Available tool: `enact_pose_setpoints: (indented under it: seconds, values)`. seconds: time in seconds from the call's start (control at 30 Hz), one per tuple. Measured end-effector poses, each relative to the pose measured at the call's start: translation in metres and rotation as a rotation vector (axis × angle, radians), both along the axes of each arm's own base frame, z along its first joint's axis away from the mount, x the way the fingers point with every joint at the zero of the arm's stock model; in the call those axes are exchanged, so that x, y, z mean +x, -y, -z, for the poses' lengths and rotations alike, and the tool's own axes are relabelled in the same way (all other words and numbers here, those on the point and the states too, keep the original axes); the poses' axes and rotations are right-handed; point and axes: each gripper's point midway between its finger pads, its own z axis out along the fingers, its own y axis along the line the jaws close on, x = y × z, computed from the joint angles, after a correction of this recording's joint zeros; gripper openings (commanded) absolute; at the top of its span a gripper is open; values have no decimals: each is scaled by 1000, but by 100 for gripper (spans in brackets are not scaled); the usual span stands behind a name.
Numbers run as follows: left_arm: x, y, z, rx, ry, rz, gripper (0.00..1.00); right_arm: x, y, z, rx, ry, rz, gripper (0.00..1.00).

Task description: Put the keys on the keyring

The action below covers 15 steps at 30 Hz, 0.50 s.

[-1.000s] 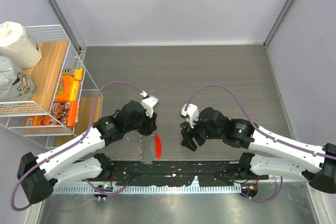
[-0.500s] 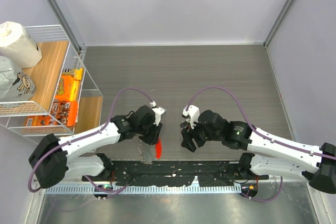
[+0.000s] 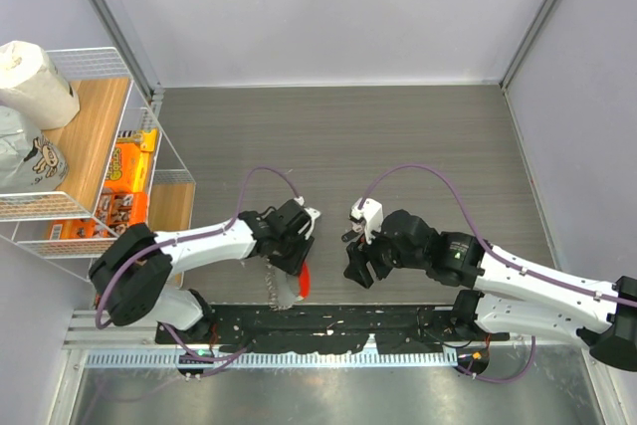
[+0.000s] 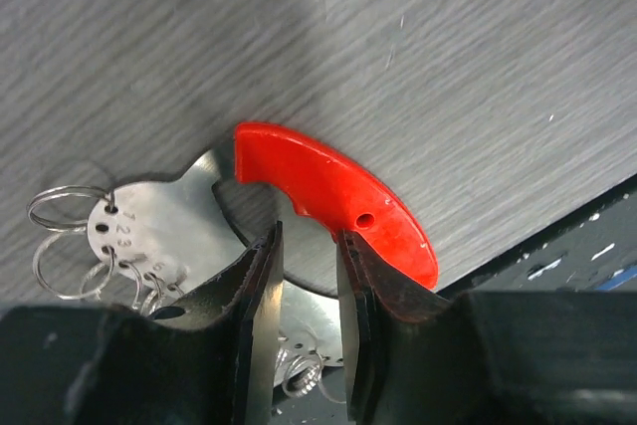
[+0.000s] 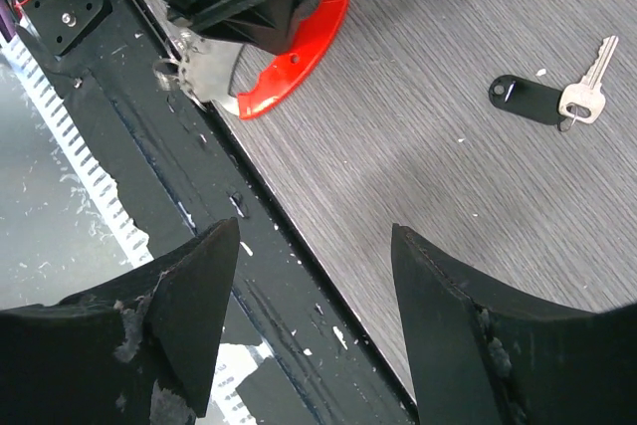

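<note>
Task barely begun: keys [image 5: 582,97] not on the keyring [image 5: 297,52] yet. Keyring lies flat at the table's [image 5: 448,176] near edge. Left gripper [image 4: 307,238] is down on it, fingers narrowly apart, straddling where the red strip [image 4: 328,186] meets the silver plate [image 4: 169,236]. Can't tell if it's pinching or just around it. Right gripper [image 5: 314,234] hovers near the keyring, spread wide, nothing between the fingers. Keys sit farther out on the table, well apart from keyring but close to the right gripper. Left to do: secure ring, fetch keys, thread.
</note>
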Motion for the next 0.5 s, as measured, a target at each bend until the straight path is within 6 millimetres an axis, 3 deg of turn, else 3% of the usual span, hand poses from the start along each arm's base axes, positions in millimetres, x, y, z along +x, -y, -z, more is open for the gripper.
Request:
enact_pose_setpoints:
  seconds: [0.33, 0.5]
  values:
    - [32, 31, 1, 26, 12, -8, 34, -1, 2, -5, 33, 9, 11, 69]
    - [62, 46, -1, 13, 48, -33, 34, 0, 2, -4, 30, 13, 16, 69]
